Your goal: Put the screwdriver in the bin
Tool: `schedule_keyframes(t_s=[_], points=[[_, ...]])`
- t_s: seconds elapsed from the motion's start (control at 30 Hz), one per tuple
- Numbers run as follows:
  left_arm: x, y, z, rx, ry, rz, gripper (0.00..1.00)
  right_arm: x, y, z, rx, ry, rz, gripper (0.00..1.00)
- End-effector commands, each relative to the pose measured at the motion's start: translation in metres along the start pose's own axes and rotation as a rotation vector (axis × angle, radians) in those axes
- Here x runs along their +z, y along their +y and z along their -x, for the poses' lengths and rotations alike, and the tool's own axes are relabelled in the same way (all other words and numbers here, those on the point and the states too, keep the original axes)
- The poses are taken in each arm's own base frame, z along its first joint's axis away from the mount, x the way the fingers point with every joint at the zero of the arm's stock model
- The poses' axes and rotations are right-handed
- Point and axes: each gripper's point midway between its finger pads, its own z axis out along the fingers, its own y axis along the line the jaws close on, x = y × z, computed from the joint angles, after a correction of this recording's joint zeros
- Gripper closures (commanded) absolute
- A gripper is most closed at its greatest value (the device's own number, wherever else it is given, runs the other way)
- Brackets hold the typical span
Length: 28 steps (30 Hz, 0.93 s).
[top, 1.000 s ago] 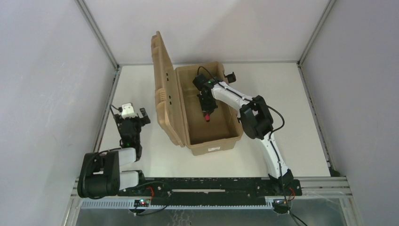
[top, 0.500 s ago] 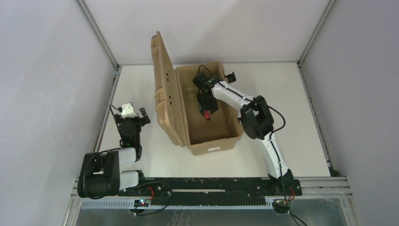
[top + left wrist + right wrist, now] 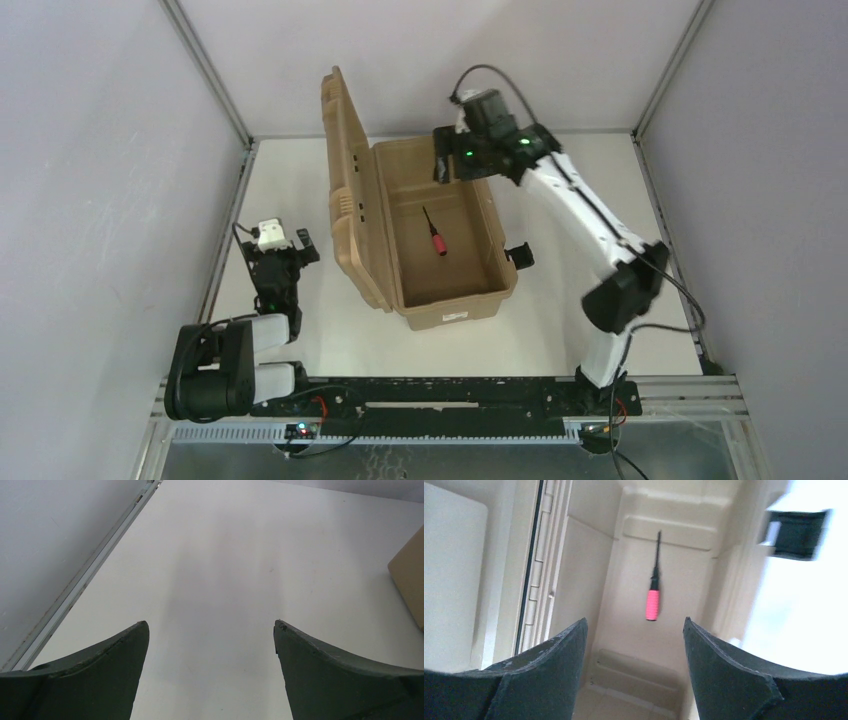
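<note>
The screwdriver point(image 3: 436, 236) lies flat on the floor of the bin point(image 3: 455, 300), roughly midway between the long walls and a little toward the far end. In the top view its thin dark shaft points to about 11 o'clock and its red handle to about 5 o'clock. Nothing touches it.

The bin sits near the middle of the desk point(image 3: 620, 210). Its lid point(image 3: 350, 180) stands upright along the 9 o'clock side. A white label point(image 3: 456, 316) is on the near end wall, and a black latch point(image 3: 520, 254) sticks out from the 3 o'clock wall.

The right hand point(image 3: 447, 160) hangs in the air above the bin's far end, at about 1 o'clock from the screwdriver and well apart from it. In its own wrist view the right hand point(image 3: 634, 622) has its jaws spread wide and holds nothing. The screwdriver point(image 3: 653, 600) shows on the bin floor beyond the gap.

The left hand point(image 3: 280, 240) is low over the desk at 9 o'clock of the bin, outside the lid. Its wrist view shows the left hand point(image 3: 211, 625) with jaws wide too, bare desk between them, and a tan corner of the bin at 3 o'clock.
</note>
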Motion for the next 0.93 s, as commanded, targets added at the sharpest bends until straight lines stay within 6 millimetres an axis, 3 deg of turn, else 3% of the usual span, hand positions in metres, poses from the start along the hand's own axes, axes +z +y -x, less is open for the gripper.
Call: schedule_keyframes(t_s=[0.0, 0.1, 0.23, 0.4, 0.5, 0.6, 0.9], points=[[0.008, -0.003, 0.03, 0.002, -0.098, -0.013, 0.0, -0.049, -0.049, 0.039, -0.034, -0.218, -0.032, 0.22], [0.008, -0.003, 0.03, 0.002, -0.097, -0.013, 0.0, -0.056, -0.113, 0.03, 0.066, -0.265, -0.12, 0.23], [0.009, -0.003, 0.031, 0.003, -0.097, -0.014, 0.0, -0.056, -0.205, -0.007, 0.211, -0.297, -0.264, 0.24], [0.008, -0.004, 0.03, 0.002, -0.096, -0.016, 0.0, -0.04, -0.268, -0.057, 0.285, -0.308, -0.351, 0.26], [0.009, -0.003, 0.03, 0.002, -0.096, -0.012, 0.0, -0.022, -0.283, -0.085, 0.278, -0.264, -0.393, 0.26], [0.009, -0.003, 0.031, 0.002, -0.097, -0.014, 0.0, -0.006, -0.285, -0.104, 0.29, -0.22, -0.386, 0.26], [0.009, -0.003, 0.03, 0.002, -0.096, -0.014, 0.0, 0.003, -0.278, -0.108, 0.292, -0.213, -0.367, 0.26]])
